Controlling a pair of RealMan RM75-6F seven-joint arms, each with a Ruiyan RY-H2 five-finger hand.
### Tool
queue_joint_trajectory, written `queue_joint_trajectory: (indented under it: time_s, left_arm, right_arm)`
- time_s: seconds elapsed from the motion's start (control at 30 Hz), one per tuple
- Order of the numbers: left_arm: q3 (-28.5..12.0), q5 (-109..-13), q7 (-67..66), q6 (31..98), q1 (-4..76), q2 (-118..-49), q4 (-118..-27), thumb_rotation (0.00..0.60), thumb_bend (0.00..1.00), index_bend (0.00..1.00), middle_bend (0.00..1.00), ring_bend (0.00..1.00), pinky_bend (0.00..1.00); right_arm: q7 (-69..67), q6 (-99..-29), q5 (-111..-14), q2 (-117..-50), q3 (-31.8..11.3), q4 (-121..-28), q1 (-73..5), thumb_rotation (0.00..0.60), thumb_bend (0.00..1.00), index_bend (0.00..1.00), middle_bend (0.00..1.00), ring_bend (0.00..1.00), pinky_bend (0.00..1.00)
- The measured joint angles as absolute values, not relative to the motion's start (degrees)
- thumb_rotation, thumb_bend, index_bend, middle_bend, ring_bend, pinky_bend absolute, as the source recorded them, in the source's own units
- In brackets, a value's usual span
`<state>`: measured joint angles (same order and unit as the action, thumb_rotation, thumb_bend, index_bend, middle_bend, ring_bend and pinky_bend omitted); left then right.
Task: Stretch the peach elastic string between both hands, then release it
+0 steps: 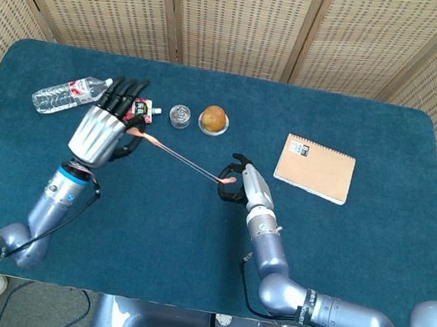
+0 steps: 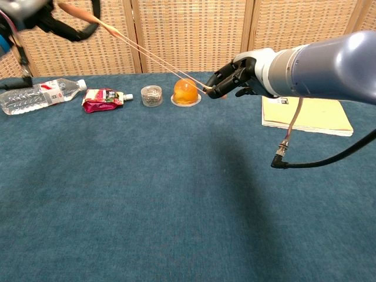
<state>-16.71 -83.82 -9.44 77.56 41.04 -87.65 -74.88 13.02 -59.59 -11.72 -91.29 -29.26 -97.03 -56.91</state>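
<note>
One water bottle (image 1: 71, 93), one red pouch (image 2: 102, 98), one small jar (image 1: 180, 114), one orange jelly cup (image 1: 214, 117), one notebook (image 1: 315, 168) and one peach elastic string (image 1: 185, 159) are counted.

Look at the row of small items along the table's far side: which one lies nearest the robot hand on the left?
The red snack pouch. The left robot hand has its fingertips right over it, whereas the water bottle, the small clear jar and the orange jelly cup sit apart from it.

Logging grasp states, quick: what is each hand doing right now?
Left hand: holds one end of the peach elastic string.
Right hand: pinches the other end, string taut.
</note>
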Motion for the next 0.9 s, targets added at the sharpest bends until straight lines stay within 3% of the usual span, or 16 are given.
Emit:
queue_joint_trajectory:
  time_s: [0.43,0.9]
  left_arm:
    - [-19.5,-77.6,-0.9,79.3,34.7,-77.8,-71.6,0.600,0.48,0.82,0.00,0.00,0.00]
    - [-17.6,-75.2,9.6,75.9,31.2,-76.8,-57.0,0.600,0.48,0.83,0.00,0.00,0.00]
  right_arm:
    - [12.7,-59.9,-12.0,-89.7,-28.4,-98.3,-55.2,0.600,0.63,0.68,0.18,0.00,0.00]
    - [11.0,-58.8,-16.5,-80.7,-26.8,-103.4,-49.2,0.600,0.63,0.68,0.18,0.00,0.00]
